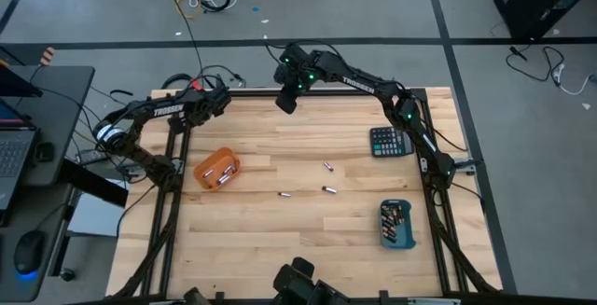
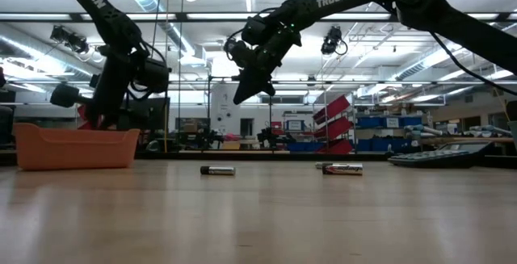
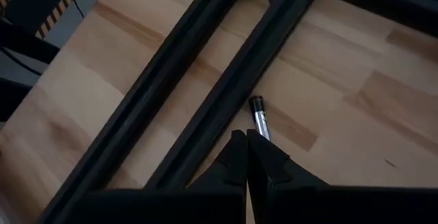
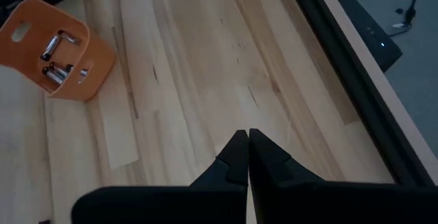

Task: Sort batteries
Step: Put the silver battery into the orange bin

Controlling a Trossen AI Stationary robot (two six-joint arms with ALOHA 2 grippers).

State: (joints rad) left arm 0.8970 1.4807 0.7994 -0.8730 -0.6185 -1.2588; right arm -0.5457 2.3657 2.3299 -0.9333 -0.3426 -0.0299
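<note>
Batteries [image 1: 327, 166] lie in three places: 3 loose cells mid-worktop, some in the orange tray [image 1: 216, 169] on the left side, more in the blue tray [image 1: 396, 225] on the right side. Loose ones: one at centre, another [image 1: 328, 189] just nearer the front edge, a third [image 1: 284, 195] to its left, all flat and apart from each other. Low view shows two of them lying on the wood, a dark cell [image 2: 216, 170] and one w/ a red band [image 2: 342, 168].

Left tool [image 3: 246, 157] has its fingers pressed together, nothing pinched; it hangs near the worktop's back-left corner by the black frame rails, w/ a small dark-capped cylinder [image 3: 259, 117] lying on the wood just ahead of the tips.

Right tool [image 4: 248, 154] also pressed together, empty, raised over the back edge around mid-width; orange tray w/ cells [image 4: 60, 58] shows in its wrist view.

Black calculator [image 1: 389, 142] sits at the right, behind the blue tray. Worktop [image 1: 280, 240] is pale wood planks.
</note>
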